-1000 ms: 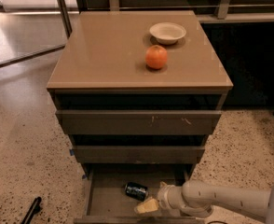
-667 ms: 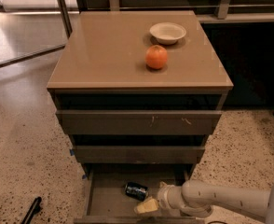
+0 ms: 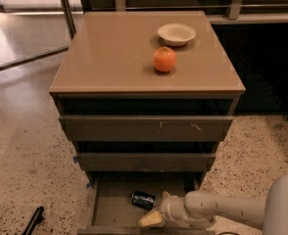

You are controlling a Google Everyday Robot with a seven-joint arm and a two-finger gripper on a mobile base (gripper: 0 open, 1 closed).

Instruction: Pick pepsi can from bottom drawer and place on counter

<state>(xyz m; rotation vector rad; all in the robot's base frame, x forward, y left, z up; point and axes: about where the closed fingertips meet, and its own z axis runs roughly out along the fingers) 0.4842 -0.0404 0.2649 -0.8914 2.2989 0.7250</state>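
Note:
The pepsi can [image 3: 143, 199] lies on its side in the open bottom drawer [image 3: 109, 207], near its middle. It is dark with pale label marks. My gripper [image 3: 153, 214] reaches into the drawer from the lower right, on a white arm. Its pale fingers [image 3: 151, 220] sit just right of and in front of the can, close to it or touching it. The tan counter [image 3: 114, 53] tops the cabinet above.
An orange [image 3: 164, 59] and a small white bowl [image 3: 176, 34] sit on the counter's right half. Two upper drawers [image 3: 144, 129] are shut above the open one. Speckled floor surrounds the cabinet. A dark cabinet stands at the right.

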